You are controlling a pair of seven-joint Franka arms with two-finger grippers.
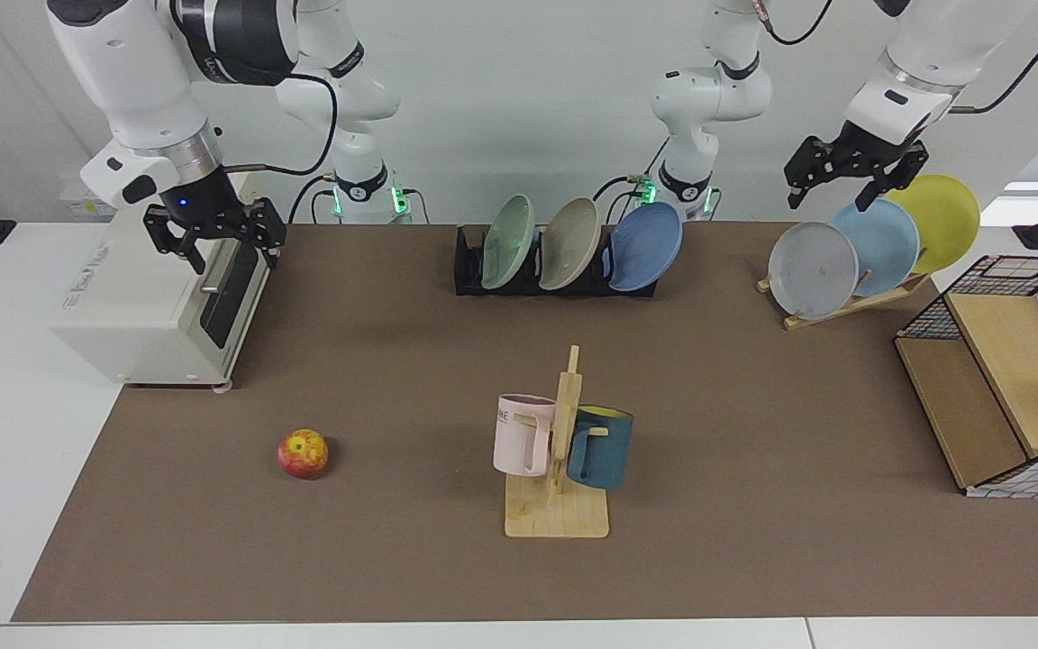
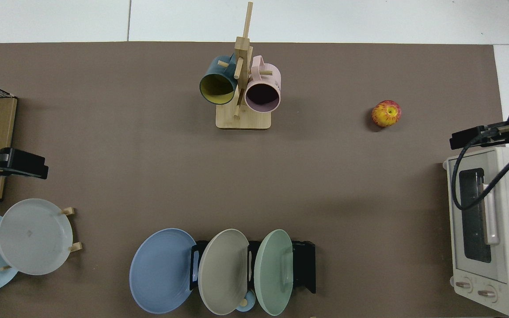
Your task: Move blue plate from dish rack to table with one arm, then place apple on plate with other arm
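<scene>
The blue plate [image 1: 647, 245] [image 2: 161, 270] leans upright in the end slot of the black dish rack [image 1: 469, 270] [image 2: 305, 265] at the back of the table [image 1: 753, 505]. On the brown mat, the red and yellow apple [image 1: 303, 453] [image 2: 386, 113] lies alone. My left gripper [image 1: 827, 200] hangs open in the air above the wooden plate stand, well away from the rack. My right gripper [image 1: 236, 263] is open too and hovers over the toaster oven, behind the apple. Neither gripper holds anything.
A green plate [image 1: 508, 242] and a beige plate [image 1: 570, 243] share the rack. The wooden stand [image 1: 843, 302] carries grey, sky-blue and yellow plates. A mug tree [image 1: 564, 451] with two mugs stands mid-table. A toaster oven [image 1: 159, 306] and a wire-and-wood shelf [image 1: 997, 379] flank the mat.
</scene>
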